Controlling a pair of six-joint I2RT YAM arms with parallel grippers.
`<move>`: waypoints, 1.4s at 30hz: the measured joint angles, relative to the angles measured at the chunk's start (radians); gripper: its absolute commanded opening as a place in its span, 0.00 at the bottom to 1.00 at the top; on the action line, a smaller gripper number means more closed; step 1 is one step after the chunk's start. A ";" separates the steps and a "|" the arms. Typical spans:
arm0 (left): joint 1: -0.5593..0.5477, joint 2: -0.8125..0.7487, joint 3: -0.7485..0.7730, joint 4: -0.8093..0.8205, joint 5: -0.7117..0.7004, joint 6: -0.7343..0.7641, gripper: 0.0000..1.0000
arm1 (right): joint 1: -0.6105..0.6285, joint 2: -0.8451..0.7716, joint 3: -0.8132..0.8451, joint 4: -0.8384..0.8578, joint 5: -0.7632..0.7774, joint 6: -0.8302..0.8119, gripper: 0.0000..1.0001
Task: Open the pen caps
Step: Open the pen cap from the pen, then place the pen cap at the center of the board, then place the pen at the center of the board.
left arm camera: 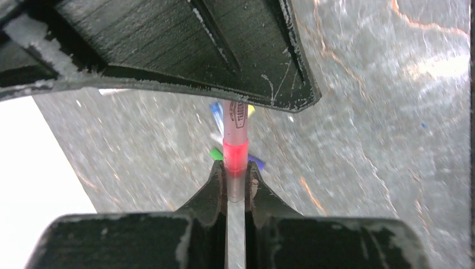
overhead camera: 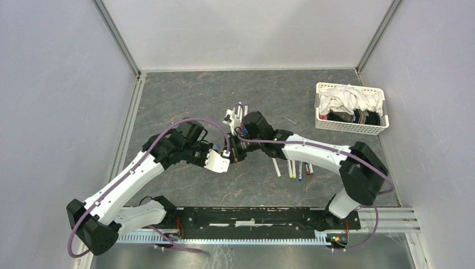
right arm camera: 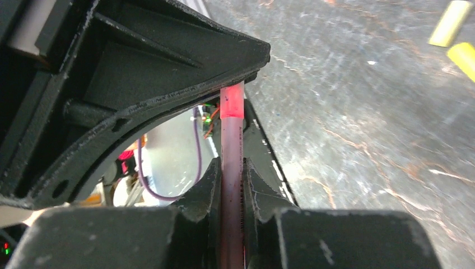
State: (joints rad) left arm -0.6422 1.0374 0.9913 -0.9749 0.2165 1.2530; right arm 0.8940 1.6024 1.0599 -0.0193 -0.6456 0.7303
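Observation:
Both grippers meet over the table's middle on one pen (right arm camera: 231,140). My left gripper (left arm camera: 236,180) is shut on its cap (left arm camera: 235,157), which is red with a clear end. My right gripper (right arm camera: 231,180) is shut on the pinkish-white barrel, and its black body (left arm camera: 168,50) fills the top of the left wrist view. In the top view the left gripper (overhead camera: 226,158) and right gripper (overhead camera: 237,150) are nearly touching. Loose caps lie on the table below: green (left arm camera: 215,153), purple (left arm camera: 256,161), blue (left arm camera: 217,111).
Several pens (overhead camera: 292,168) lie side by side to the right of the grippers, and a cluster of pens (overhead camera: 235,115) lies just behind them. A white basket (overhead camera: 336,126) of cloth stands at the back right. Two yellow pieces (right arm camera: 448,22) lie at the far right of the right wrist view.

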 measured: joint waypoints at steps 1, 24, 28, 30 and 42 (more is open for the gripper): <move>-0.009 0.008 -0.005 0.027 0.011 0.006 0.02 | -0.006 -0.033 -0.040 0.014 0.018 -0.007 0.00; 0.037 0.368 -0.008 0.238 -0.247 -0.146 0.02 | -0.157 -0.628 -0.402 -0.410 0.405 -0.228 0.00; 0.037 0.491 0.058 0.282 -0.214 -0.235 0.02 | -0.161 -0.623 -0.482 -0.328 0.607 -0.231 0.00; 0.037 0.554 0.097 0.301 -0.206 -0.273 0.02 | -0.163 -0.607 -0.511 -0.284 0.687 -0.230 0.00; 0.038 0.680 0.144 0.359 -0.168 -0.392 0.11 | -0.165 -0.447 -0.596 -0.084 0.882 -0.223 0.13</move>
State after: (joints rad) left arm -0.6041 1.7176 1.1355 -0.6159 0.0483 0.8612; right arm 0.7292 1.1557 0.4641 -0.1028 0.2359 0.5076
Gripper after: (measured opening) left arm 0.088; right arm 0.158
